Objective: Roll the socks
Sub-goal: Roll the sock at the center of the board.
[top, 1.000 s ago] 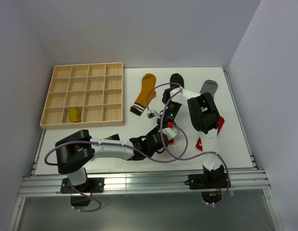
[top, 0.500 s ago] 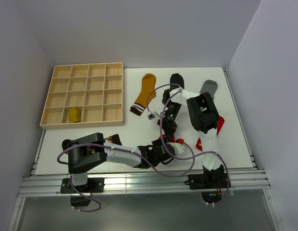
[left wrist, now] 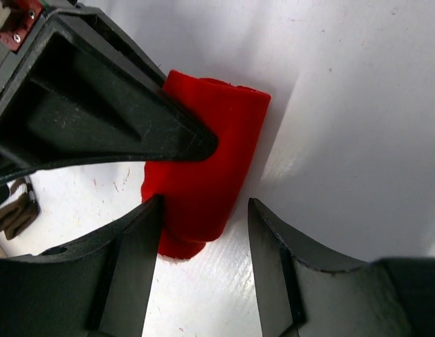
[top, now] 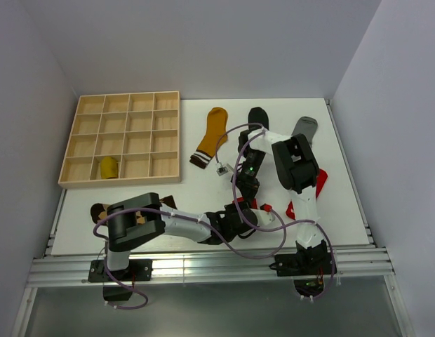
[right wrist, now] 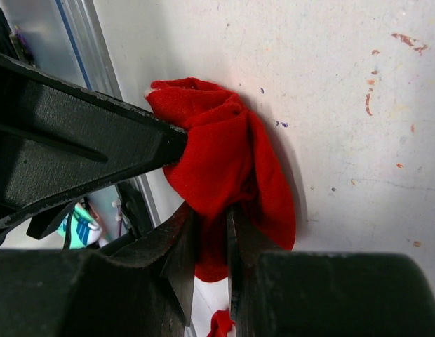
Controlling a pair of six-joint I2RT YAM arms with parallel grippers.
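Having swung right, your left gripper (left wrist: 202, 210) is straddling the red sock (left wrist: 210, 168) near the table's (top: 196, 189) front edge, jaws spread, while the right gripper (right wrist: 212, 235) is pinching its fold; be closing squarely across the roll.

The white table (top: 196, 188) holds a wooden grid tray (top: 179, 133) upper left, a mustard sock (top: 212, 133), black sock (top: 257, 114) and grey sock (top: 305, 126) upper centre, and a red sock (top: 254, 204) lower centre.

Plain red sock (left wrist: 203, 168); mustard sock (top: 215, 126) with brown-and-white cuff; black sock (top: 257, 114); grey sock (top: 304, 126); pale wooden tray (top: 140, 123).
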